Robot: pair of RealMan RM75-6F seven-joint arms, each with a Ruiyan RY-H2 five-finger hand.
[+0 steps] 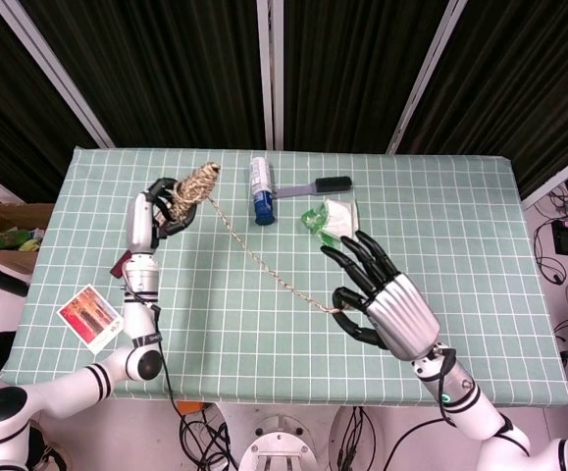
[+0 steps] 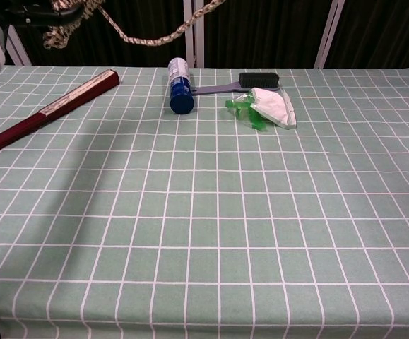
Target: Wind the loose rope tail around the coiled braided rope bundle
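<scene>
My left hand (image 1: pixel 162 207) is raised over the table's far left and grips the coiled braided rope bundle (image 1: pixel 194 183). In the chest view that left hand (image 2: pixel 22 12) and the bundle (image 2: pixel 64 21) show at the top left edge. The loose rope tail (image 1: pixel 264 264) runs slack from the bundle down to my right hand (image 1: pixel 377 299), which pinches its end between thumb and a finger while the other fingers spread. The rope tail (image 2: pixel 163 34) crosses the top of the chest view. My right hand does not show there.
On the green checked cloth (image 1: pixel 293 285) lie a blue-capped spray can (image 1: pixel 261 188), a black brush (image 1: pixel 319 185), and a white and green packet (image 1: pixel 333 221). A dark red stick (image 2: pixel 46 111) lies at the left. A photo card (image 1: pixel 88 316) sits near the front left corner.
</scene>
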